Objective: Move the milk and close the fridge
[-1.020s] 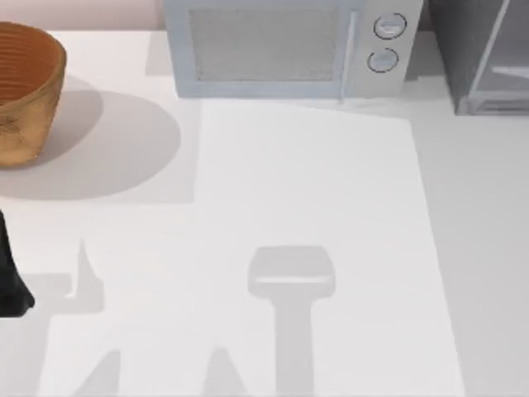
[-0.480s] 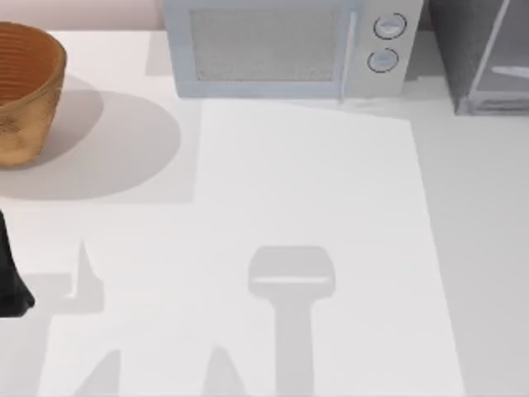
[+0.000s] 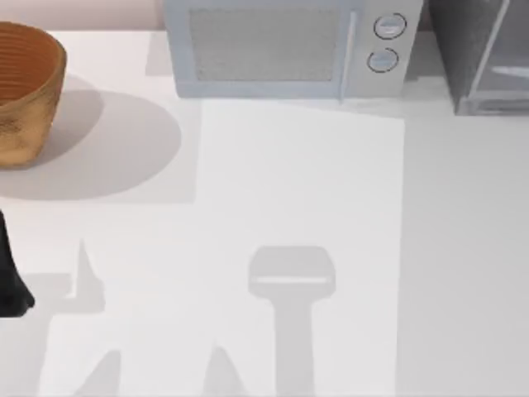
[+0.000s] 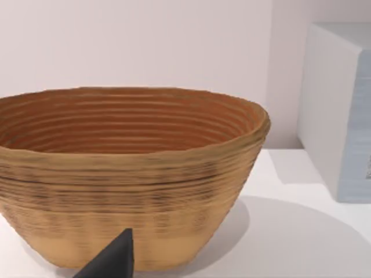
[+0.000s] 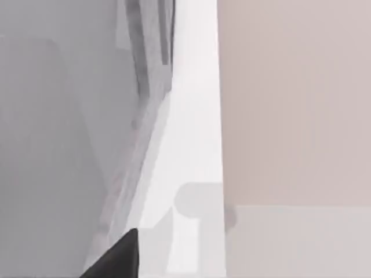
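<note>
The fridge [image 3: 483, 54] is the dark grey speckled box at the table's far right corner, with its pale-framed glassy door panel [image 3: 506, 78] facing the table. In the right wrist view its grey wall [image 5: 64, 145] looms close beside my right gripper [image 5: 116, 259], of which a dark tip shows. The milk is out of view. My left arm [image 3: 10, 277] sits parked at the table's left edge. My left gripper [image 4: 113, 260] shows as a dark tip close in front of the basket.
A woven brown basket [image 3: 25, 91] stands at the far left, seen close in the left wrist view [image 4: 127, 174]. A light blue-grey microwave [image 3: 285, 45] with two round knobs [image 3: 388, 26] stands at the back centre. Arm shadows lie on the white tabletop [image 3: 289, 190].
The right edge of the bright patch on the table has moved left and gone from slanted to straight. The left arm, basket and microwave have not moved.
</note>
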### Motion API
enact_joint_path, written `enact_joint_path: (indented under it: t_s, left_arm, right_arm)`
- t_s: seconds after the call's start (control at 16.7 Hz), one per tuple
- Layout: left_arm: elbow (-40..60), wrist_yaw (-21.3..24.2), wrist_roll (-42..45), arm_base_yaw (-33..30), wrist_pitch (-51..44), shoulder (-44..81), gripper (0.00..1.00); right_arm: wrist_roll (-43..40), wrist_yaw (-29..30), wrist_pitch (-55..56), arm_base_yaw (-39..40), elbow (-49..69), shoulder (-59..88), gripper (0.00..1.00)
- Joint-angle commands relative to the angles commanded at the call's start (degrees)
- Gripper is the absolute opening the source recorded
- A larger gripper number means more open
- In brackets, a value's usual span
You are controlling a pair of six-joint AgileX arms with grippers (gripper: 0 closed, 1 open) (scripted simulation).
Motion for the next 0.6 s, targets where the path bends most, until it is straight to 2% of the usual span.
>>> enact_joint_path:
  t_s: [0.12,0.6]
  left_arm:
    - [0.00,0.00,0.00,0.00,0.00,0.00,1.00]
    - [0.00,0.00,0.00,0.00,0.00,0.00,1.00]
  right_arm:
    - [2.17,1.92,1.93,0.92,-0.27,-0.05,1.00]
    - [3.34,2.85,2.95,2.24,-1.39,-0.93,1.00]
